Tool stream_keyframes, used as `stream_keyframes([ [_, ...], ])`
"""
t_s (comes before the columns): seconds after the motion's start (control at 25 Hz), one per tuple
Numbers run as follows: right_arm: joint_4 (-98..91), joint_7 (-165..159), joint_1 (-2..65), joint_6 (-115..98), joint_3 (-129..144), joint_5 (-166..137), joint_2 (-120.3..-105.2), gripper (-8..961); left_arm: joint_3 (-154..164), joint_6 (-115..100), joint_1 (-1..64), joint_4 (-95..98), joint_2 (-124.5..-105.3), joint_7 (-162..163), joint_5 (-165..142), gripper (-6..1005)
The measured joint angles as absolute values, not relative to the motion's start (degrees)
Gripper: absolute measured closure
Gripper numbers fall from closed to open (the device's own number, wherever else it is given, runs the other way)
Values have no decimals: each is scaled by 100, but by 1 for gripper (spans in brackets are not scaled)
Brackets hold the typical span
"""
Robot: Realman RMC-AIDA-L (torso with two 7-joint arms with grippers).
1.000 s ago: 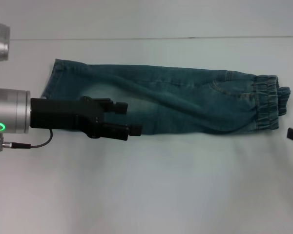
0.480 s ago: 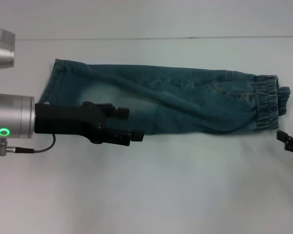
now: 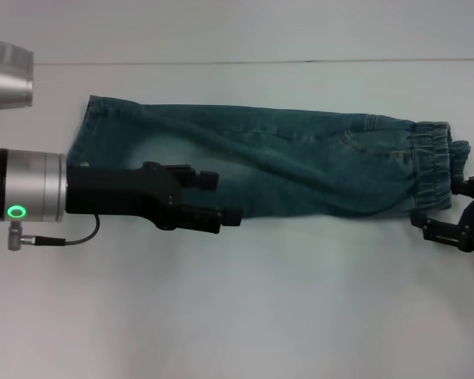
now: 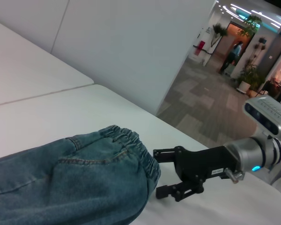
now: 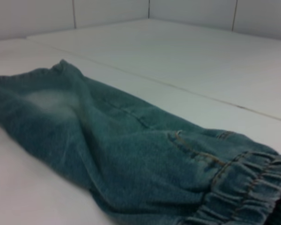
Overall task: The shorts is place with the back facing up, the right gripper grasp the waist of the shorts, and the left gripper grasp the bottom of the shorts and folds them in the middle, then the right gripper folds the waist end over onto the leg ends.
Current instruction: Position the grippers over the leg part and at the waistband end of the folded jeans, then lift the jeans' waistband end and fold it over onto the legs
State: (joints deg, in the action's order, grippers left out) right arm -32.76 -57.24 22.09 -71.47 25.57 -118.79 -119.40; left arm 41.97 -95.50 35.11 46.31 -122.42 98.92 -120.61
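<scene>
The blue denim shorts (image 3: 284,170) lie folded lengthwise across the white table, with the elastic waist (image 3: 433,170) on the right and the leg ends (image 3: 91,126) on the left. My left gripper (image 3: 223,198) is open over the shorts' near edge around mid-length, one finger above the denim and the other above the table. My right gripper (image 3: 448,207) is open just beside the waist's near corner. The left wrist view shows this right gripper (image 4: 165,172) open next to the waist (image 4: 131,143). In the right wrist view the waist (image 5: 243,187) lies close by.
The white table (image 3: 261,316) spreads out in front of the shorts. A seam line (image 3: 221,61) runs across it behind them. Off the table's far side, the left wrist view shows an office hallway (image 4: 225,70).
My right gripper has come in from the right edge and moved left up to the waist. My left gripper has shifted slightly to the right along the near edge.
</scene>
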Motion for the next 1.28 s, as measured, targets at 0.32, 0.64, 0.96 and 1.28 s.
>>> stream_keyframes([
  [0.32, -3250, -5441, 2215, -7448, 2586, -11950, -11869, 143, 4202, -9549, 3529, 4662, -12320, 9816, -12054, 76],
  [0.64, -3199, -5264, 2220, -7463, 2581, -11994, -11862, 488, 4201, -9547, 3577, 4641, -12336, 9751, -12049, 76],
  [0.96, -3247, -5443, 2157, -7711, 2488, -11969, -11788, 820, 4408, -9218, 3597, 4575, -12377, 9653, -12046, 82],
  [1.28, -4022, -6533, 2067, -8729, 2555, -11970, -11983, 906, 4713, -8628, 3661, 4311, -12397, 9650, -12020, 103],
])
